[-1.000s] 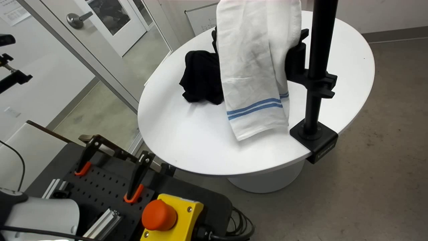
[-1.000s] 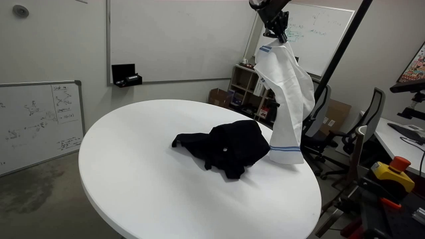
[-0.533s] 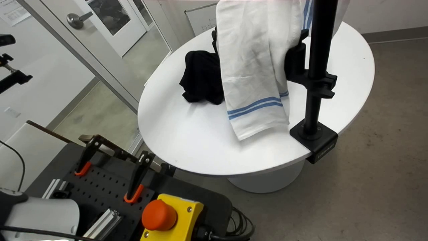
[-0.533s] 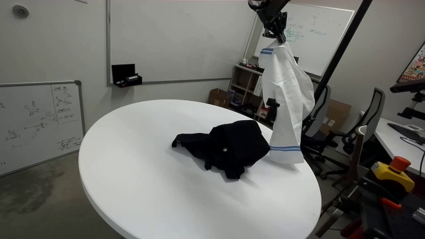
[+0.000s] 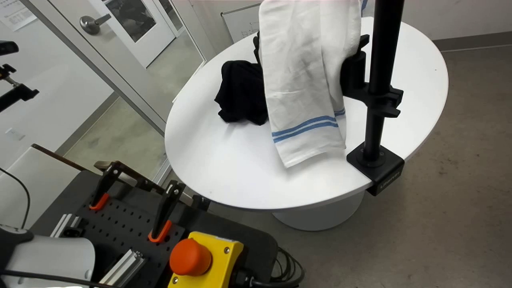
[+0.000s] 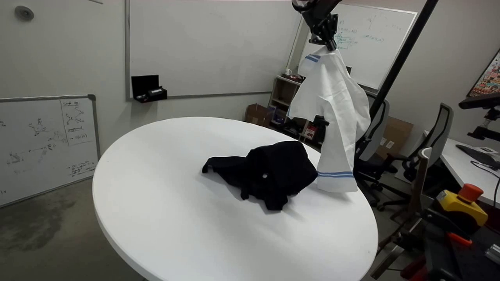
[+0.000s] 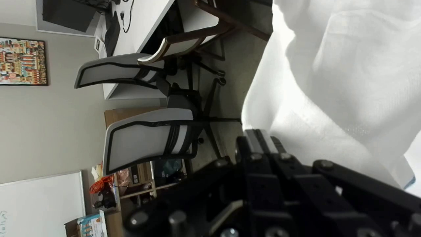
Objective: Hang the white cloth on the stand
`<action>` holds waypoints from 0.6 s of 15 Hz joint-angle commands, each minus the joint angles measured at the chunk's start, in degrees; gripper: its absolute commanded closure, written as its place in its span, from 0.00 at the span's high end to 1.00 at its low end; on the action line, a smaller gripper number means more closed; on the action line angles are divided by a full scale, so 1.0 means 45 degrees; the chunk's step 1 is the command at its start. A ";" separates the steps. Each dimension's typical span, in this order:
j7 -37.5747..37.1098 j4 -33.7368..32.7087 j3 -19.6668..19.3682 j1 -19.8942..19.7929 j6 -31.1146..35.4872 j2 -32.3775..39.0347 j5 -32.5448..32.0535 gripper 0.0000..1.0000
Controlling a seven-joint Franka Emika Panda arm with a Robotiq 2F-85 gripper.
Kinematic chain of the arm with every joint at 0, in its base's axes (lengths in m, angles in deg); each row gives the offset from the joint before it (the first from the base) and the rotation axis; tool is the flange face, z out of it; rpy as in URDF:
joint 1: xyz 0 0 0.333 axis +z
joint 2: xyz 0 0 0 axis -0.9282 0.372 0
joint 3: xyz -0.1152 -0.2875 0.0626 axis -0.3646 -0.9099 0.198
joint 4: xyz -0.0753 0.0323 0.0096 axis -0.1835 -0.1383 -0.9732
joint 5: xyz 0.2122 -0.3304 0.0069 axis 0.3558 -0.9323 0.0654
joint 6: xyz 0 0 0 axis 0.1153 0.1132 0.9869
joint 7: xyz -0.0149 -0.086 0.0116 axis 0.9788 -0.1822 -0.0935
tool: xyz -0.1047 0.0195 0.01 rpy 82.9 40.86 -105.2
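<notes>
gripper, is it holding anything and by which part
The white cloth, pinched in the gripper at its topmost point, near blue stripes; edge or fold is unclear.

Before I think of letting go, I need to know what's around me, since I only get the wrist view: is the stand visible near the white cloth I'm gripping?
Observer: Yes. In an exterior view, the stand rises to the right of the white cloth.

Operator: Does the cloth overlap any of it there?

Observer: It hides part of the stand's side arm; whether it is fully draped over that arm, I can't tell.

Operator: Anything else lying close by?

Observer: Yes. In an exterior view, black fabric lies crumpled on the round white table, beside the cloth's striped lower end in the picture. I can't tell whether they touch.
</notes>
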 commanded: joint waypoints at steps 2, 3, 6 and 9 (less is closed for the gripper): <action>0.0000 -0.0001 0.0000 0.0000 0.0000 0.0000 0.0000 0.02; 0.0000 -0.0001 0.0000 0.0000 0.0000 0.0000 0.0000 0.02; -0.0062 0.0092 0.0043 -0.0024 -0.0003 -0.0062 0.0092 0.34; 0.0123 0.0280 0.0024 -0.0214 0.0085 -0.0308 0.0113 0.57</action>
